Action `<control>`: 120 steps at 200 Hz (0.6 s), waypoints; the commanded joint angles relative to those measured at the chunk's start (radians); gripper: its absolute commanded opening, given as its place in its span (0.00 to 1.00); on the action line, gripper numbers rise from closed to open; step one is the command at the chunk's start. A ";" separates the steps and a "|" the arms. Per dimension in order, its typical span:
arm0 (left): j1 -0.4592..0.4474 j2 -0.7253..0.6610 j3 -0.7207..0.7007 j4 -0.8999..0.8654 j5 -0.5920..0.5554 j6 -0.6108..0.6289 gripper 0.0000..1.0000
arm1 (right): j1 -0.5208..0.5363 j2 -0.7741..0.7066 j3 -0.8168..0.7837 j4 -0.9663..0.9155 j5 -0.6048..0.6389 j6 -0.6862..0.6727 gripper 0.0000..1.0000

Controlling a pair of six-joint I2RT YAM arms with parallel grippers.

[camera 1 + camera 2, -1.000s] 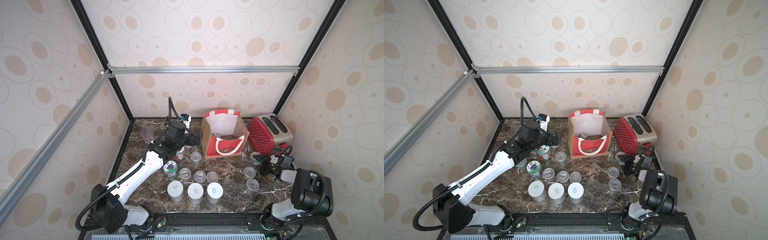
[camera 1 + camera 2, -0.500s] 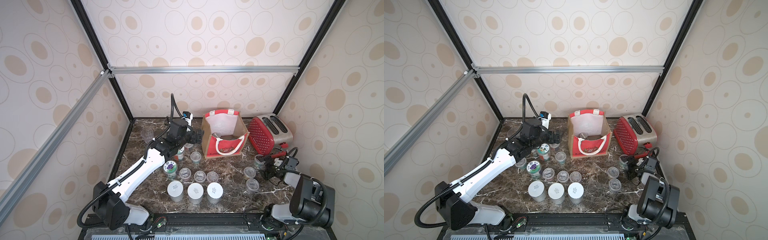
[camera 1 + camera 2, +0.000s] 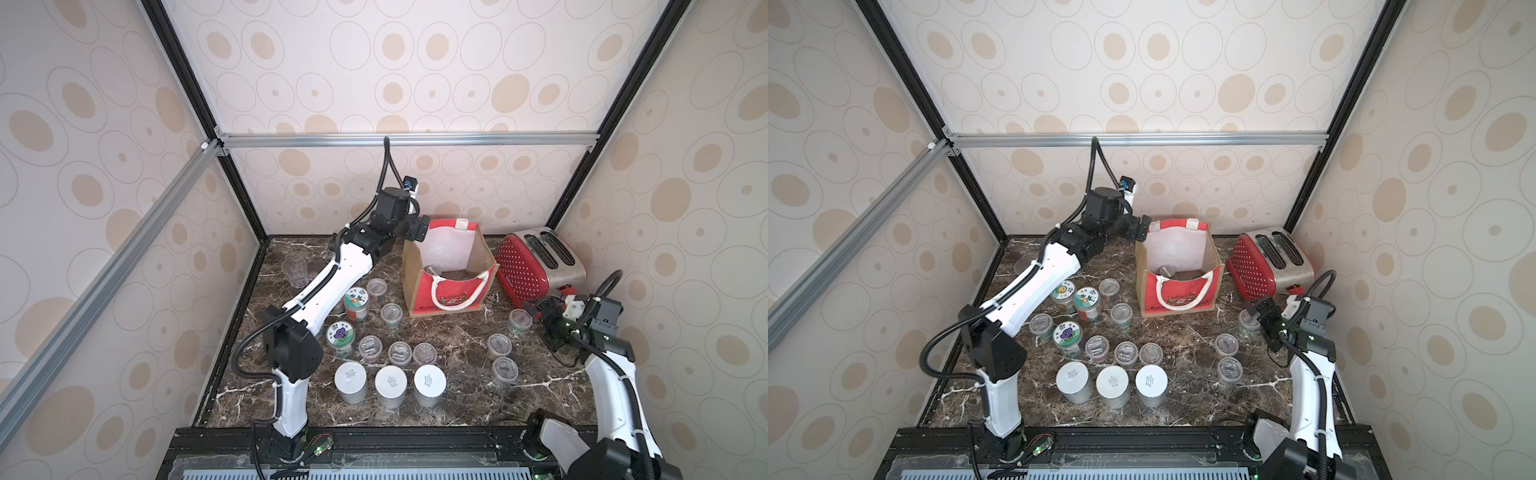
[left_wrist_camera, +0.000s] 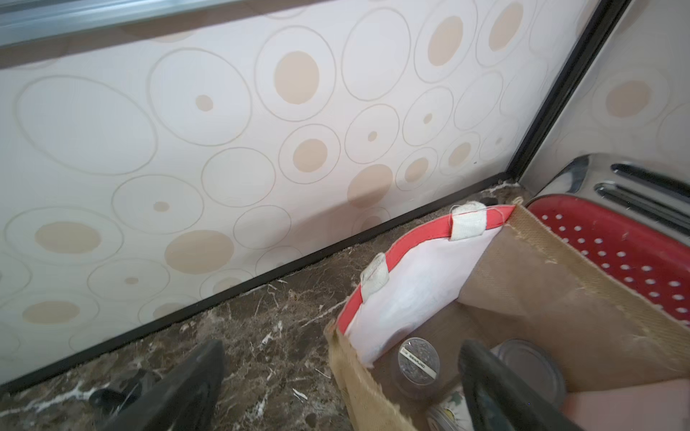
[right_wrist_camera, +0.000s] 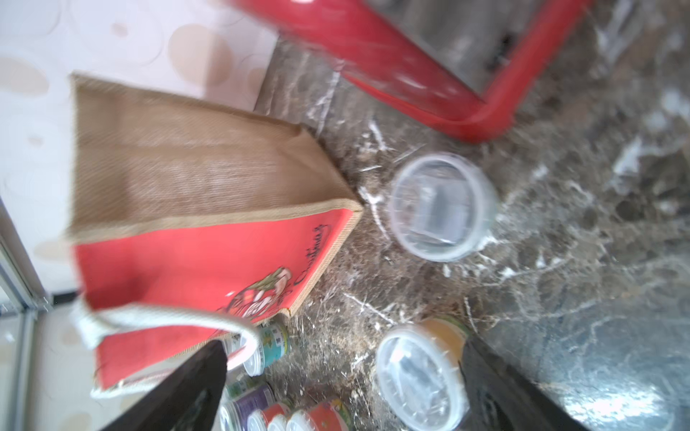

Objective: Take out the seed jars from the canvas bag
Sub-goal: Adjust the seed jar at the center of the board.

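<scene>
The canvas bag stands open at the back of the table. My left gripper hovers open over its back left corner, one finger inside the rim and one outside. Inside lie clear-lidded seed jars and a flower-lidded one. My right gripper is open and empty, raised above and beside a short clear jar. Several more jars stand on the table: white-lidded, flower-lidded, clear-lidded.
A red dotted toaster stands right of the bag, close to my right gripper. A lidless clear tumbler sits at the back left. Walls and black frame posts close in the table on three sides.
My right gripper opened, let go of the short clear jar and drew back to the right. My left arm rose from the jars and swung to the bag's back left corner.
</scene>
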 commanded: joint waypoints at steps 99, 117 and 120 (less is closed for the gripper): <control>0.010 0.182 0.156 0.040 0.118 0.202 0.98 | 0.609 0.647 0.732 -0.195 0.220 -0.247 0.52; -0.001 0.156 0.148 0.031 0.126 0.197 0.98 | 0.628 0.707 0.743 -0.231 0.235 -0.259 0.44; -0.004 0.151 0.148 0.029 0.128 0.196 0.98 | 0.631 0.711 0.737 -0.233 0.238 -0.263 0.43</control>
